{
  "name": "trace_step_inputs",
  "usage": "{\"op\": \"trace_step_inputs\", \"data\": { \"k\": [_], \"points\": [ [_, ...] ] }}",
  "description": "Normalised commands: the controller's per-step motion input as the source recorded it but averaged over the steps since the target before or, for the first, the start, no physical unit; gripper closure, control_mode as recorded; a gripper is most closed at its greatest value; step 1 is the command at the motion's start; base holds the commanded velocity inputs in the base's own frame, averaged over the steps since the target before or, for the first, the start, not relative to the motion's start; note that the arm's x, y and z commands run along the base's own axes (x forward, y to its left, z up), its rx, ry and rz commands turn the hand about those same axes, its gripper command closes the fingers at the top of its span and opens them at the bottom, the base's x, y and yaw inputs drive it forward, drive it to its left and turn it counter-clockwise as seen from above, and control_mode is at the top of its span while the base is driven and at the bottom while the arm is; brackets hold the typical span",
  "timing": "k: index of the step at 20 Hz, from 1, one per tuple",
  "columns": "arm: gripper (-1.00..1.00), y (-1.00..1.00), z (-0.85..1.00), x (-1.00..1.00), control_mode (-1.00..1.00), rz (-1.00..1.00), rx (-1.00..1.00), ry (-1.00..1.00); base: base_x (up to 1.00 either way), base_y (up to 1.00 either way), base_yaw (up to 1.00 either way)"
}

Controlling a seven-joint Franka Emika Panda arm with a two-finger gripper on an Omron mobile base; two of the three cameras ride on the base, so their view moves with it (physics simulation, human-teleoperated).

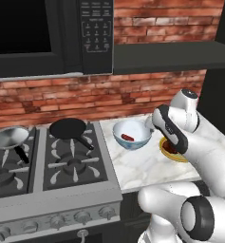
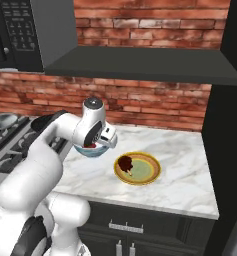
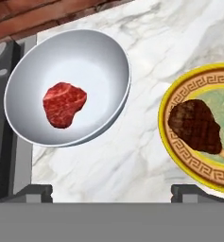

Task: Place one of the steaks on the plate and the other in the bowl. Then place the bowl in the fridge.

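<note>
Gripper [image 3: 111, 191] spread wide and empty, above counter between bowl [image 3: 104, 52] with red steak [image 3: 64, 104] and plate [image 3: 179, 151]

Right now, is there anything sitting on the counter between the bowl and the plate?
No. In the hand view, only bare white marble counter separates the bowl holding the red steak from the plate holding the brown steak.

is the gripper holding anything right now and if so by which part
Nothing is held. The gripper is open above the counter, with the red steak in the bowl.
</note>
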Motion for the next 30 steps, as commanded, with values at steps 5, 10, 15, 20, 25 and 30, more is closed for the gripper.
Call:
{"op": "trace_step_inputs", "data": {
  "k": [5,10,15,20,25,30],
  "points": [
    [-1.00,-0.02,-0.32,0.45,-1.00,0.00,0.00,0.03,0.00,0.00,0.00],
    [-1.00,0.00,-0.28,0.46,-1.00,0.00,0.00,0.02,0.00,0.00,0.00],
    [-1.00,-0.01,-0.29,0.43,-1.00,0.00,0.00,0.00,0.00,0.00,0.00],
    [-1.00,0.00,-0.37,0.42,-1.00,0.00,0.00,0.00,0.00,0.00,0.00],
    [-1.00,-0.01,-0.33,0.35,-1.00,0.00,0.00,0.00,0.00,0.00,0.00],
    [1.00,0.00,-0.29,0.20,-1.00,0.00,0.00,0.00,0.00,0.00,0.00]
  ]
}}
